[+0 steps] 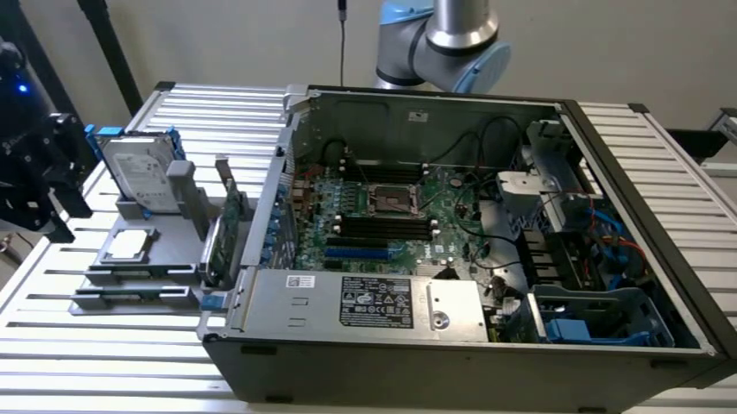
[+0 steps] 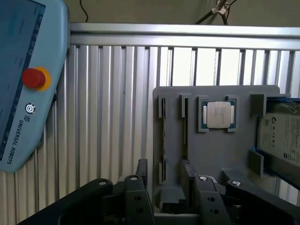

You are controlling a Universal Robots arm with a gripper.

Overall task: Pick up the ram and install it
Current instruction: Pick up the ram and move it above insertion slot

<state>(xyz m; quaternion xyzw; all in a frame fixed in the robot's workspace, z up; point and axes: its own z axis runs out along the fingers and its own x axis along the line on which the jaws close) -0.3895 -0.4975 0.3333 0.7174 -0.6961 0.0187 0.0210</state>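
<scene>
My gripper (image 2: 165,177) hangs open above the grey parts holder (image 2: 225,154), and nothing is between its black fingers (image 2: 142,171). Directly below the gap runs a narrow slot with a thin strip seen edge-on, which looks like the ram (image 2: 162,140); I cannot make out its green board. In the exterior view the gripper (image 1: 52,194) is at the far left, over the holder (image 1: 138,259) that stands beside the open computer case (image 1: 461,259). The black memory slots (image 1: 386,227) lie on the motherboard inside the case.
On the holder are a silver hard drive (image 1: 141,172), a processor chip (image 2: 219,115) and an upright green expansion card (image 1: 228,226). A teach pendant (image 2: 28,79) with a red button lies on the slatted aluminium table (image 2: 117,108). Cables and drive bays crowd the case toward the exterior view's right.
</scene>
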